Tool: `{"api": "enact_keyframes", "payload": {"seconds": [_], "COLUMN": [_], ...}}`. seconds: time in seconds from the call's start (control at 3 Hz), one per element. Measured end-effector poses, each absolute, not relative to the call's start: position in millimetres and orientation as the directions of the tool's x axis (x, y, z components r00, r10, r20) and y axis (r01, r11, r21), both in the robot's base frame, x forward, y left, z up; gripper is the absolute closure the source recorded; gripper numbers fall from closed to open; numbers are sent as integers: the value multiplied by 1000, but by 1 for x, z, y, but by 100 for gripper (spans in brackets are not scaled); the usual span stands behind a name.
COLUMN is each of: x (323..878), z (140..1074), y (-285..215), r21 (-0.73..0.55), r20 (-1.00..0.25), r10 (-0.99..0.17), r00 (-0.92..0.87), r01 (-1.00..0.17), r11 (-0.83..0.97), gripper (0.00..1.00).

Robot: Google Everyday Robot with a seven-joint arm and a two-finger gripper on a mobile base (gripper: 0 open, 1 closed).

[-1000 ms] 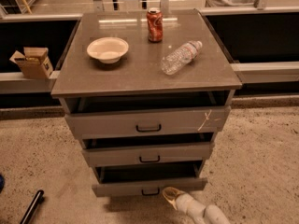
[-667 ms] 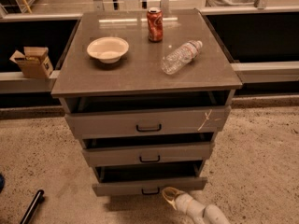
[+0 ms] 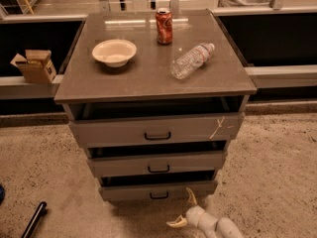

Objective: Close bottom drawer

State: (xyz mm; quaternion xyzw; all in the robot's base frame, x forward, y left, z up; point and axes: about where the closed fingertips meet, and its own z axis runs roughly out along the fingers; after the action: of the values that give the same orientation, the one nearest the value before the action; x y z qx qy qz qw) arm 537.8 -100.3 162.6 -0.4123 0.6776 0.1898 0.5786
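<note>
The bottom drawer (image 3: 157, 190) is the narrowest of three grey drawers in the cabinet, with a plain front and a small black loop handle (image 3: 159, 196). It stands pulled out a little, with a dark gap above its front. My gripper (image 3: 182, 210) is low at the bottom of the view, just in front of and to the right of the drawer's handle. Its two pale fingers are spread apart and hold nothing. The upper finger touches the drawer.
The middle drawer (image 3: 157, 163) and the widest top drawer (image 3: 156, 129), which has a white scratch, also stand slightly open. On the cabinet top (image 3: 148, 76) are a bowl (image 3: 114, 52), a red can (image 3: 164, 26) and a lying plastic bottle (image 3: 192, 60). A cardboard box (image 3: 33, 66) sits at left. A black rod (image 3: 33, 219) lies on the floor.
</note>
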Motion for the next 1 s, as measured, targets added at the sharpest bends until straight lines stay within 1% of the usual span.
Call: {"api": "enact_keyframes", "payload": {"seconds": [0.67,1.0], "x": [536,541], "z": [167,175], "y": [-96,-93], "r21": [-223,-234], "r20": [-937,-919], "r10": [-350,-394], "r00": [15,8], "r01": [-798,-817], "r11": [560,528], "gripper": [0,0]}}
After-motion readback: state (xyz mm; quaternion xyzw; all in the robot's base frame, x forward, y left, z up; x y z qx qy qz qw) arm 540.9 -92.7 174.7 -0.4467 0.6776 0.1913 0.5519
